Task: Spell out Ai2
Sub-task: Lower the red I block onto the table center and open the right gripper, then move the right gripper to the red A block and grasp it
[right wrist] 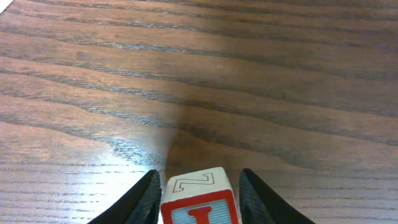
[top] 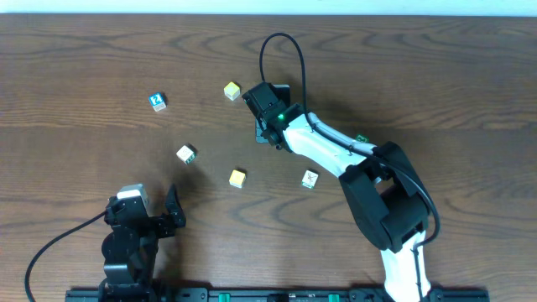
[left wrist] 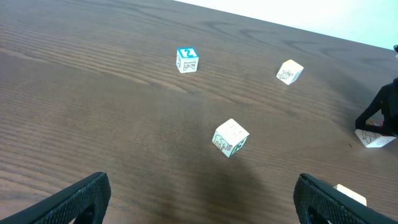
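My right gripper (right wrist: 199, 186) is part open around the red-framed "I" cube (right wrist: 200, 199), low over the table's middle back; the overhead view shows the gripper (top: 262, 117) hiding the cube. In the left wrist view this cube (left wrist: 373, 140) shows under the black gripper. The blue-framed "2" cube (top: 158, 101) sits at the back left and also shows in the left wrist view (left wrist: 187, 60). A small cube with green marks (top: 310, 179) lies right of centre; I cannot read its letter. My left gripper (top: 172, 210) is open and empty near the front left (left wrist: 199, 205).
A green-marked cube (top: 186, 153) lies left of centre and shows in the left wrist view (left wrist: 231, 137). One yellow cube (top: 232, 91) sits just left of the right gripper, another (top: 237, 178) lies at the centre front. The right arm (top: 336, 151) crosses the table's right half.
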`<state>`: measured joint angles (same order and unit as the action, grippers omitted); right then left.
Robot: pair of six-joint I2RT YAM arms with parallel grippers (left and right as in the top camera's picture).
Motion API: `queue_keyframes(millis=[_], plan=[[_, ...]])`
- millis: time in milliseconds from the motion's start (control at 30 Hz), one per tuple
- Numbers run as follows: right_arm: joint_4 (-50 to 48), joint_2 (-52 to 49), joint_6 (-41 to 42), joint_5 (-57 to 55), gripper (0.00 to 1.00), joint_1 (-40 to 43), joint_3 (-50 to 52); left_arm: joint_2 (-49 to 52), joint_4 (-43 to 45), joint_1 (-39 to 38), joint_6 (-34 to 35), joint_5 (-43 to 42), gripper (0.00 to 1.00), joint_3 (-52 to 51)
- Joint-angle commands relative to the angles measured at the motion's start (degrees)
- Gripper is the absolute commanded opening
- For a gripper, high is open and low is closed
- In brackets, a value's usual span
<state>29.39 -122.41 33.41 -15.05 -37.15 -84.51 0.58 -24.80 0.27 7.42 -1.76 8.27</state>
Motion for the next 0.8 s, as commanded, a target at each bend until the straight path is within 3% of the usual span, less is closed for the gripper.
queue_keyframes(millis=[0,300,333,467,633,767], plan=[[0.3,-0.6,-0.7,-1.6,0.37,-0.7,-1.0,-0.3,-0.1,0.1,-0.8,-0.3,0.95,-1.1],[1.9,-0.6,1.5,-2.8,0.34,-0.7,-1.0,-0.3,-0.1,0.1,-0.8,-0.3,0.95,-1.1],[1.9,-0.6,1.5,-2.8,0.37,-0.7,-1.0,-0.3,-0.1,0.1,-0.8,-0.3,0.95,-1.1],[1.6,-0.6,1.4,-2.8,0.68,-0.7,-1.0,-0.3,-0.1,0.1,-0.8,-0.3,0.95,-1.1],[0.7,-0.6,1.4,-2.8,0.72,-0.4,-1.5,-0.3,-0.1,0.1,-0.8,-0.4,0.95,-1.1],[5.2,-0.2,0.8,-5.4,0.68,0.5,-6.5,-0.3,-0.1,0.1,-0.8,-0.3,0.95,-1.1]])
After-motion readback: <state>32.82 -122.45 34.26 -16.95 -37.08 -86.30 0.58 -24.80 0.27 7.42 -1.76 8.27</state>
